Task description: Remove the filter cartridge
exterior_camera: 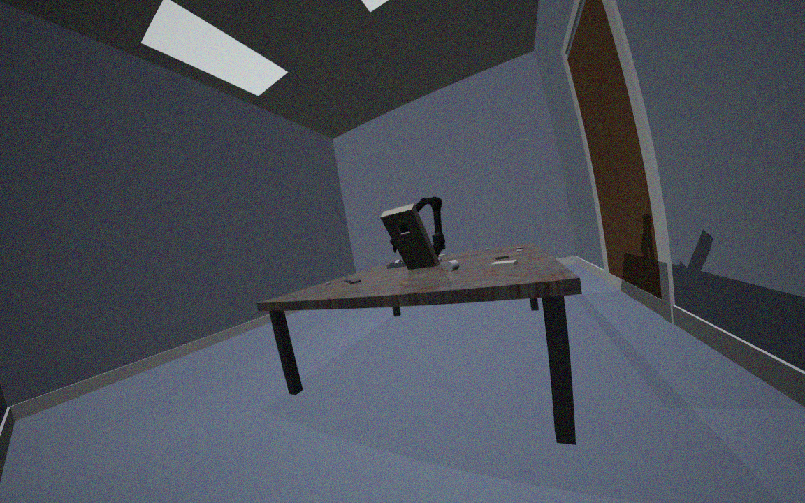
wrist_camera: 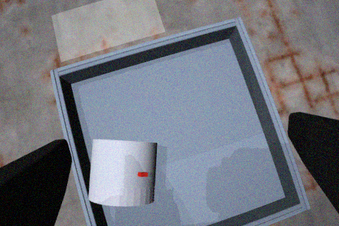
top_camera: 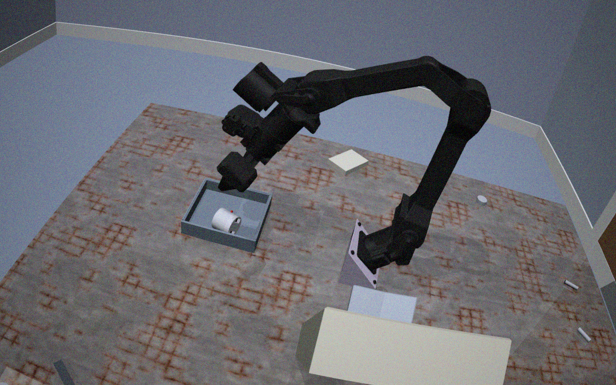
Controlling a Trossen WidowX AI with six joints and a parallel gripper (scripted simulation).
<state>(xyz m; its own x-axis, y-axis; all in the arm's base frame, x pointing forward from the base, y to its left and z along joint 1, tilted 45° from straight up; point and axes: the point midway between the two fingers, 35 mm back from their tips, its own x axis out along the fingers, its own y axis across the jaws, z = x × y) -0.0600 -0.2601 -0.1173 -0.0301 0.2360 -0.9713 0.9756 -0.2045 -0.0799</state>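
The white round cartridge [top_camera: 224,219] [wrist_camera: 121,173] lies on its side inside the blue-grey tray [top_camera: 216,239] [wrist_camera: 159,106]. Its slotted end points toward the tray's right side in the top view; a small red mark shows on its side. In the wrist view it is close to the left wall; whether it touches the wall is unclear. My gripper [wrist_camera: 181,137] is wide open with nothing between its fingers, above the tray and clear of the cartridge. The service panel [top_camera: 410,349] [exterior_camera: 418,250] stands tilted; its front face is hidden.
A pale sheet-like piece [top_camera: 382,303] lies beside the panel, near the arm's base. A cream block [top_camera: 348,160] and a white disc [top_camera: 481,199] lie farther back. Two small white rods [top_camera: 571,284] [top_camera: 584,334] lie at the right. A white cylinder [exterior_camera: 452,265] lies beyond the panel.
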